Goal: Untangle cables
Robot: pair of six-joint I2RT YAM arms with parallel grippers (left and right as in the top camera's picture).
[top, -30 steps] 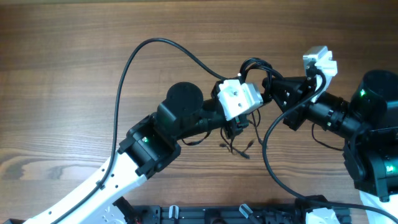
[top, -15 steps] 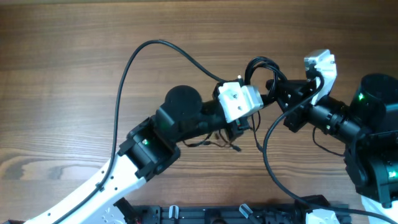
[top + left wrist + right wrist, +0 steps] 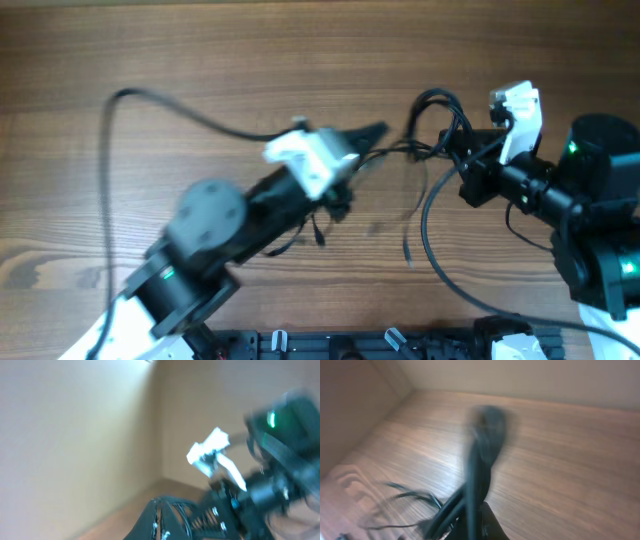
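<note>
1. Nearest the robot, a loose cable end (image 3: 410,250) lay blurred, well apart from the right gripper (image 3: 462,152) on its left.
2. The right gripper pinched the cables (image 3: 437,96), whose loop rose just beside it on the far side.
3. Thin strands ran from the right gripper to the left gripper (image 3: 372,134), where the fingers were pressed together.
4. The wooden table (image 3: 300,50) stretched beyond the right gripper.

Black cables (image 3: 440,96) cross a brown, wood-grained worktop (image 3: 300,50); left arm (image 3: 215,235) and right arm (image 3: 590,200) are black with white parts and green lights
</note>
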